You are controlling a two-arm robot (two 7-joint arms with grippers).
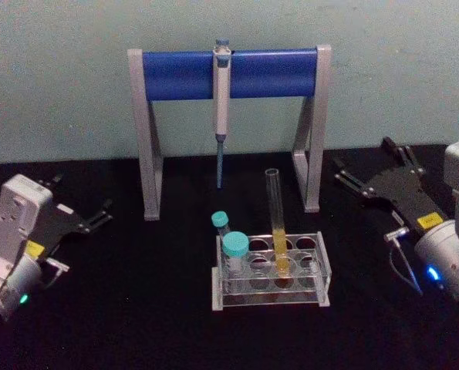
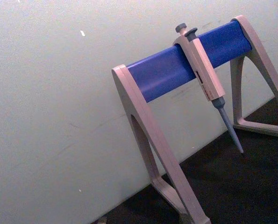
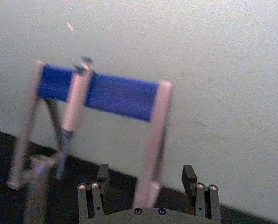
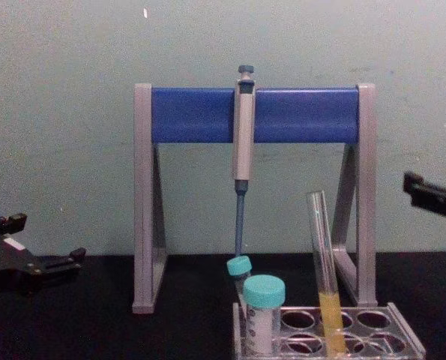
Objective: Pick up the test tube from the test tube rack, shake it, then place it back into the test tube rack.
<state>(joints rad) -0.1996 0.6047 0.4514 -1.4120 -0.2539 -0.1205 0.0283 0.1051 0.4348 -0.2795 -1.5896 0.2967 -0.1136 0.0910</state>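
The test tube is a long clear glass tube with yellow liquid in its lower part. It stands, leaning slightly, in a middle hole of the low clear test tube rack at the table's front centre. From the chest view the test tube rises well above the rack. My left gripper rests open at the far left, away from the rack. My right gripper hovers open to the right of the rack, nothing between its fingers.
Two teal-capped vials stand in the rack's left holes. Behind the rack is a tall grey stand with a blue crossbar, a grey-blue pipette hanging from it. The black tabletop ends at a pale wall.
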